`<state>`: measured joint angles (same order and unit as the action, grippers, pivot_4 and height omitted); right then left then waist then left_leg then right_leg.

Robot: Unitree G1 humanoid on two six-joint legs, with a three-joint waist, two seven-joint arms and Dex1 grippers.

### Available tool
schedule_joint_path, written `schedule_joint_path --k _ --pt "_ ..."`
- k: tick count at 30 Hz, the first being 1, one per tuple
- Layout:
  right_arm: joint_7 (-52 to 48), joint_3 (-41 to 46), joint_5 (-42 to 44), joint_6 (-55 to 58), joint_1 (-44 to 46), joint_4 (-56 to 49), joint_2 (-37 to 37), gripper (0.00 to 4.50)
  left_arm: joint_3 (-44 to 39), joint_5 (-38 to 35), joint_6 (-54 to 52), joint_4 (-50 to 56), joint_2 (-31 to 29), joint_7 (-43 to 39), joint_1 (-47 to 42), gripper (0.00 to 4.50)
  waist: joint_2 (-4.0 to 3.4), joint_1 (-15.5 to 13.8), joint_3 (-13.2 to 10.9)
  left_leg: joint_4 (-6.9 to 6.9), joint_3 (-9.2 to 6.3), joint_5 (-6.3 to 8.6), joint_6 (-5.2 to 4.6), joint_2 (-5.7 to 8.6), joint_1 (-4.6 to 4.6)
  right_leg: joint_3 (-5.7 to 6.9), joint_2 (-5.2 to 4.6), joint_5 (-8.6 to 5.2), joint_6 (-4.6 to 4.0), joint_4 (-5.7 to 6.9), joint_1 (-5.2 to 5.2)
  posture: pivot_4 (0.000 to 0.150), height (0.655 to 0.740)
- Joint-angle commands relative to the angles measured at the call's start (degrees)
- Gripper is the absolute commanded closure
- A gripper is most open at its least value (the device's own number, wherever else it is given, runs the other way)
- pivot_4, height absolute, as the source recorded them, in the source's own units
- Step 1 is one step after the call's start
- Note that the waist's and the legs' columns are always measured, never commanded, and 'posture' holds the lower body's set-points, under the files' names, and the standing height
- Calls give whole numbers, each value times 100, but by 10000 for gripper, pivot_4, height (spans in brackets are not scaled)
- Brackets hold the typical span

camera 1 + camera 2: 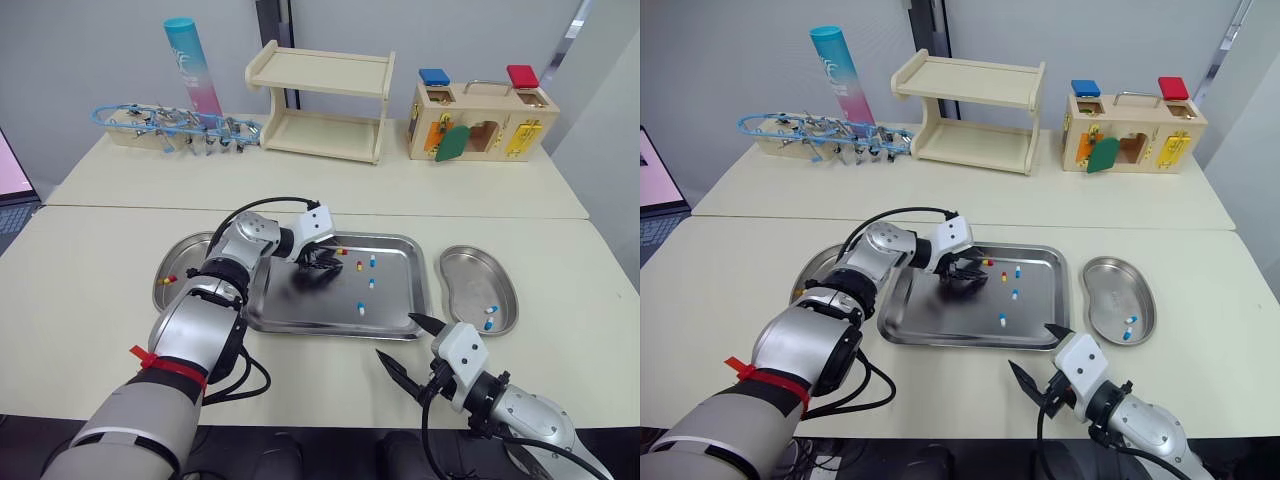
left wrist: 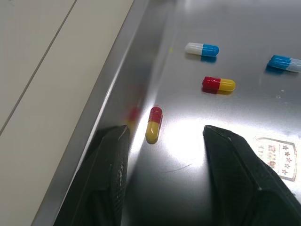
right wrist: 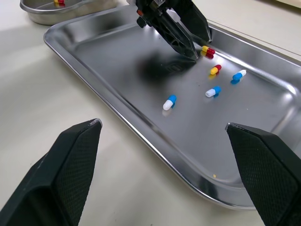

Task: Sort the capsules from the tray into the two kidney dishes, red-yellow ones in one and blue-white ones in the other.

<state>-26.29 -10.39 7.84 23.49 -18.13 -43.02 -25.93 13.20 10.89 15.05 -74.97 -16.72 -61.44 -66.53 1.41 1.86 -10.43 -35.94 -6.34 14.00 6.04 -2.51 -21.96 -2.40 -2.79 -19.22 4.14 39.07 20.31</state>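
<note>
With left gripper [image 2: 164,134] open astride the red-yellow capsule [image 2: 154,124] by the tray [image 2: 117,70] wall, pinch gently across its middle: light, slick, apt to roll, probably crushable.

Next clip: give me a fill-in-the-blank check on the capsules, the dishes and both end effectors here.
The left end effector straddles a capsule coloured ___.
The tray holds ___ blue-white capsules.
The two capsules in the right kidney dish are ___.
The right end effector, over the table, is ___.
Missing words: red-yellow, three, blue-white, open.
</note>
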Motion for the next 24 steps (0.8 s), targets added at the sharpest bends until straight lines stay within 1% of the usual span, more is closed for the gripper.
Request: schedule_joint_path --k 1,6,15,18,24 --pt "79 -35 6 58 -49 -323 22 0 -37 108 -108 -40 68 151 -189 19367 0 -1 0 0 0 0 0 0 0 0 0 0 0 0 0 1500 7400" --pt "164 -31 16 171 -123 -465 18 0 -35 219 -297 -98 177 235 -209 19367 1 -6 1 -2 0 0 0 0 3 0 0 2 3 0 -5 1500 7400" --pt "301 -2 45 396 -265 -748 24 0 -29 272 -643 -145 315 115 -238 19367 3 -17 2 -4 -1 0 0 2 5 0 -1 2 4 0 -9 1500 7400" --pt "350 33 75 457 -281 -794 42 0 27 328 -705 -150 347 83 -247 25087 2 -14 2 -4 -1 0 0 2 6 0 -1 2 4 0 -9 1500 7400" --pt "381 52 104 519 -214 -801 63 0 90 429 -691 -143 328 120 -254 43125 2 -4 2 -3 -1 0 0 2 7 0 0 2 4 0 -9 1500 7400"
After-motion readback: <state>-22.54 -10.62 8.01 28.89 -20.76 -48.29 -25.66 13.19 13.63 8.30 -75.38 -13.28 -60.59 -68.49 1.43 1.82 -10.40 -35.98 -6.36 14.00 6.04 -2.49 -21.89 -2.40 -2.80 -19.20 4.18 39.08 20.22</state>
